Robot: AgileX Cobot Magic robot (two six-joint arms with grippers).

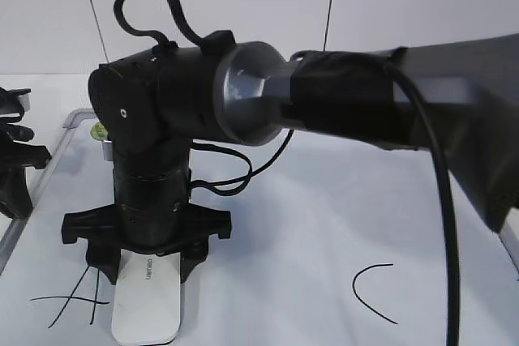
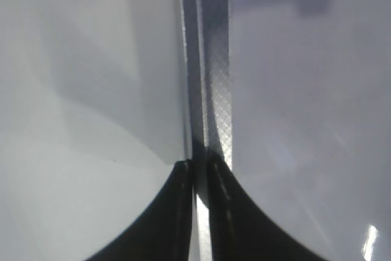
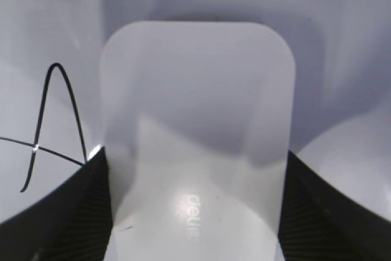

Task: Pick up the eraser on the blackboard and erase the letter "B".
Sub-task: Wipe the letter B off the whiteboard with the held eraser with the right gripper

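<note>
Right jaws spread around the eraser (image 1: pixel 147 297) and closing on its two long sides, eraser flat on the blackboard (image 1: pixel 324 224); right gripper (image 1: pixel 146 258) pointed straight down from an arm reaching in across the exterior view; eraser's long axis running toward the camera in that view, near end rounded and free, far end tucked between the black fingers (image 1: pixel 100 263); small grey print on top near the far end, reading along the long axis; in the right wrist view, eraser (image 3: pixel 198 132) filling the middle of the frame, long axis running away from the camera, ribbed finger pads (image 3: pixel 67 212) beside both edges at the bottom corners. Letter "A" (image 1: pixel 77 301) just beside the eraser on its left, strokes close to the left finger; same letter (image 3: pixel 52 123) left of the eraser from the wrist; letter "C" (image 1: pixel 373 291) well apart to the right; no "B" strokes to be made out, whether covered or gone cannot be told. Left gripper (image 2: pixel 197 172) closed, finger tips meeting with nothing between them, over the grey frame (image 2: pixel 217 90) at the board's edge. Green sticker (image 1: pixel 98 130) partly hidden behind the arm near the far left corner.
</note>
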